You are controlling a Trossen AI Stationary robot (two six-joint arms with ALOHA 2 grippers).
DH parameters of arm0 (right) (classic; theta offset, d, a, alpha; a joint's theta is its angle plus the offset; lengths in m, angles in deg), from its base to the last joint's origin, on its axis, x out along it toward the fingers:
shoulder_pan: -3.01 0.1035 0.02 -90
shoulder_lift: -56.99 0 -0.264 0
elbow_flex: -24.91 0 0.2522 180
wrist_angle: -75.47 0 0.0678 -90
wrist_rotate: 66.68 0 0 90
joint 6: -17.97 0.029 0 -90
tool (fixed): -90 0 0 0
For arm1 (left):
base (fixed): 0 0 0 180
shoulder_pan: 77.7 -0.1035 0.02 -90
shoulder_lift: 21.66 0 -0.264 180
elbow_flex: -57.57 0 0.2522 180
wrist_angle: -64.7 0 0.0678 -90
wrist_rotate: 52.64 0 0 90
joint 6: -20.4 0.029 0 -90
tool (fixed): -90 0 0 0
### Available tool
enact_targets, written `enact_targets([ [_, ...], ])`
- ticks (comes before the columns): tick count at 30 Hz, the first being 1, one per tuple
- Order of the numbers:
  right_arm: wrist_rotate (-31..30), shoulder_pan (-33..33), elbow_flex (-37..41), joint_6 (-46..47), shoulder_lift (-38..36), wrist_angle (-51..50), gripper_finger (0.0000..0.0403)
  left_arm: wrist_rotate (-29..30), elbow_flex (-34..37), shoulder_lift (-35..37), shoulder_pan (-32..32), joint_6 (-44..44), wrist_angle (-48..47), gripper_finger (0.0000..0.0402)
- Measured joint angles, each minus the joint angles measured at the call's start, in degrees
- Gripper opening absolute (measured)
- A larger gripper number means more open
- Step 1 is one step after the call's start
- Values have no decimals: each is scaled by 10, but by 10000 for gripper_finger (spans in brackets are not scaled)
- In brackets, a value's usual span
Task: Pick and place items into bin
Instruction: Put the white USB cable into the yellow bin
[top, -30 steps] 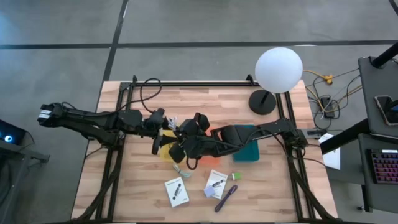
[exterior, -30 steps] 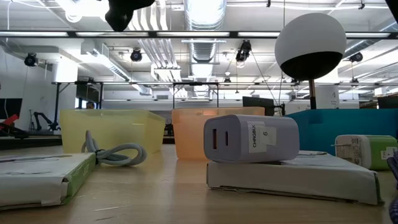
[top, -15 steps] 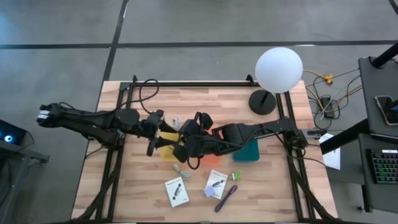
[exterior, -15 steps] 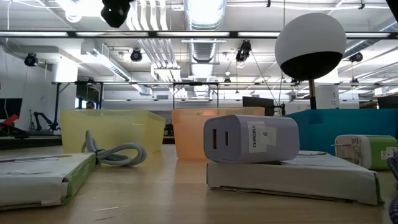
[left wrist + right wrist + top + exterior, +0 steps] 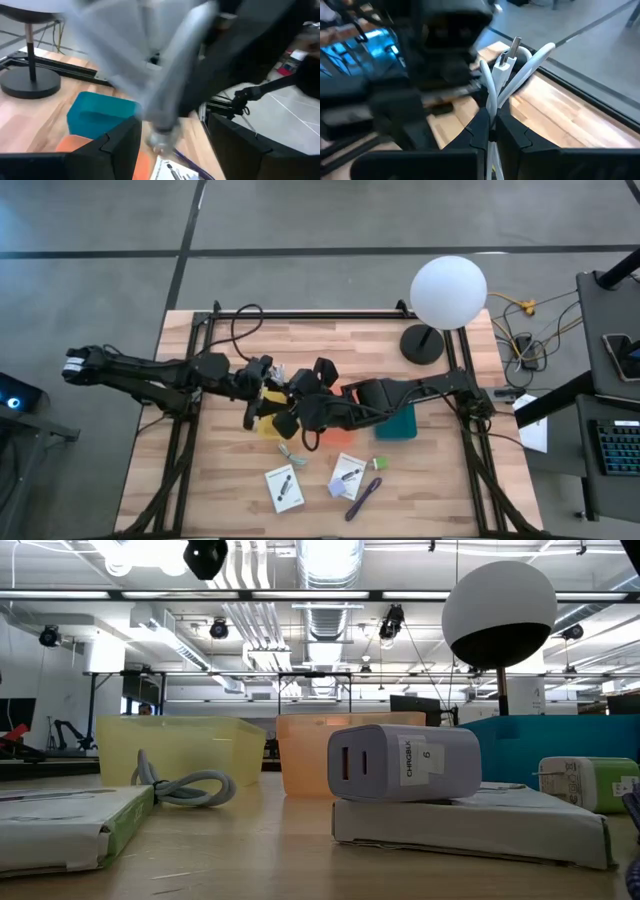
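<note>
Wooden table (image 5: 420, 470) from above: both arms meet at its middle over the yellow bin (image 5: 266, 423), the left gripper (image 5: 268, 372) partly open and the right gripper (image 5: 288, 385) beside it, while two white boxes (image 5: 284, 488), a purple strap (image 5: 363, 498) and a green cube (image 5: 378, 464) lie near the front edge. At table height, a grey cable (image 5: 185, 786) lies coiled before the yellow bin beside an orange bin (image 5: 345, 755), with a pale purple charger (image 5: 403, 763) resting on a white box. Seen from the right wrist, that gripper's fingers (image 5: 481, 131) are pinched together on a looped white cable (image 5: 507, 70); the left wrist view is blurred, showing a teal bin (image 5: 100, 115).
</note>
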State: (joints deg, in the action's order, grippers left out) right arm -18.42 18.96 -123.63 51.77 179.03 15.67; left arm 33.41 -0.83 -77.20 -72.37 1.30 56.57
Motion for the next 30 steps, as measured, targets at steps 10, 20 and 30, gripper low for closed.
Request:
enact_targets([
  [10,1,0,0,-6,1,-5,13,3,0,-5,-5,13,-30,83],
  [20,20,-6,0,84,2,-55,13,63,0,0,-13,17,-90,6],
  [30,114,-1,0,201,1,-217,102,82,1,-2,-43,-162,-233,5],
])
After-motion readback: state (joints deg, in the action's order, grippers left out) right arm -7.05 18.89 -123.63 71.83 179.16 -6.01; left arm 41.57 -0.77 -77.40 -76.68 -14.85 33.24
